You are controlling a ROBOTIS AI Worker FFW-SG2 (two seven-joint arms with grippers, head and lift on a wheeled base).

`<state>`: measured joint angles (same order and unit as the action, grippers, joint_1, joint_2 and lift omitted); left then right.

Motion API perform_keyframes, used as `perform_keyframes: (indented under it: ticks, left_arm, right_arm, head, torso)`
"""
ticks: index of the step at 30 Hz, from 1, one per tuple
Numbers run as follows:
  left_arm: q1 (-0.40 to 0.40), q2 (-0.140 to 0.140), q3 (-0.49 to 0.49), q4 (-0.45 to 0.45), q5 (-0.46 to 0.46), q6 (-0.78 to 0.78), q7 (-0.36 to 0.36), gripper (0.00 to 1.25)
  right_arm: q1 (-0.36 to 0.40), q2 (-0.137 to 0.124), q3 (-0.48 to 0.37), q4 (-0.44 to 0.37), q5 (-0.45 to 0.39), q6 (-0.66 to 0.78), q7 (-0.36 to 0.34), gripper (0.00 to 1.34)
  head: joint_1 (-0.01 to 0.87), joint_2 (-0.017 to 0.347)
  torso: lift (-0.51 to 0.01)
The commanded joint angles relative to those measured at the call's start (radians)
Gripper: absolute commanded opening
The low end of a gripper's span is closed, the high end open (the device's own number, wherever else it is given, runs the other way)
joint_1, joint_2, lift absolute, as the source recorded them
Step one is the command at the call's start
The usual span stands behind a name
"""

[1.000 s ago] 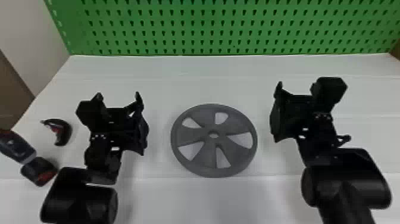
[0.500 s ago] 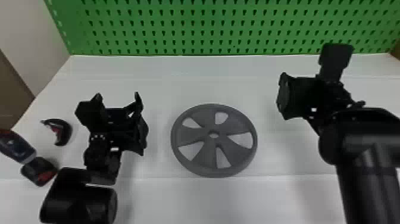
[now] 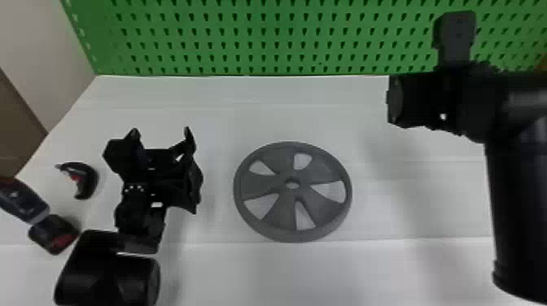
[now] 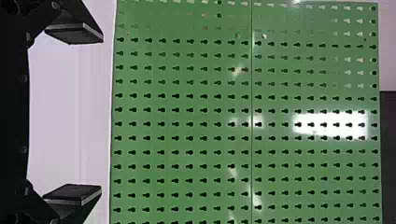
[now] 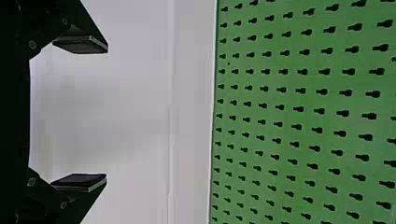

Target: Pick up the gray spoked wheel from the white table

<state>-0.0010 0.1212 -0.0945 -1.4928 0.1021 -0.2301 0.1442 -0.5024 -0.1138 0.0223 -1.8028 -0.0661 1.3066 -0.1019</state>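
Observation:
The gray spoked wheel [image 3: 262, 186] lies flat on the white table [image 3: 293, 272] in the head view. To its left hangs my left gripper [image 3: 160, 138], not touching it. My right gripper [image 3: 417, 101] is held up to the right of the wheel and farther back, apart from it. In the left wrist view, my left gripper [image 4: 100, 114] stands open with nothing between its fingers. My right gripper [image 5: 106, 113] is likewise open and holds nothing in the right wrist view.
A green pegboard [image 3: 260, 40] rises behind the table. At the left lie a small black-and-red tool [image 3: 87, 181] and a dark power tool [image 3: 24, 203] with a red-marked base. A wall stands at the far left.
My right gripper has risen and shifted back toward the pegboard, its arm swinging up on the right. The left arm and the wheel have stayed where they were.

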Motion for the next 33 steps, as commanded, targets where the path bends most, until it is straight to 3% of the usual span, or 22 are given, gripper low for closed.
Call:
perform_keyframes:
  ticks: [1, 11, 17, 20, 30, 33]
  left_arm:
    - [0.003, 0.0, 0.001, 0.0, -0.005, 0.0, 0.0, 1.1]
    - [0.006, 0.003, 0.004, -0.001, -0.016, 0.0, 0.0, 1.1]
    - [0.009, 0.015, 0.001, -0.001, -0.016, 0.0, 0.0, 1.1]
    - [0.009, 0.023, -0.002, -0.001, -0.015, 0.0, 0.0, 1.1]
    - [0.01, 0.051, -0.019, -0.007, -0.022, 0.001, 0.0, 1.1]
    - [0.012, 0.057, -0.021, -0.011, -0.024, 0.005, 0.0, 1.1]
  right_arm:
    - [-0.064, -0.032, 0.036, 0.059, -0.023, 0.068, -0.007, 1.04]
    - [-0.197, -0.083, 0.067, 0.283, -0.143, 0.184, -0.01, 1.04]
    - [-0.263, -0.121, 0.1, 0.45, -0.268, 0.201, -0.01, 1.04]
    - [-0.292, -0.135, 0.148, 0.508, -0.304, 0.204, -0.01, 1.04]
    - [-0.446, -0.195, 0.347, 0.8, -0.555, 0.201, -0.01, 1.04]
    - [-0.478, -0.211, 0.404, 0.838, -0.607, 0.203, -0.01, 1.04]
  head:
    - [0.806, 0.044]
    - [0.806, 0.044]
    - [0.806, 0.044]
    - [0.806, 0.044]
    - [0.806, 0.044]
    - [0.806, 0.044]
  torso:
    - [-0.098]
    - [-0.098]
    - [-0.098]
    - [-0.098]
    - [-0.098]
    - [-0.098]
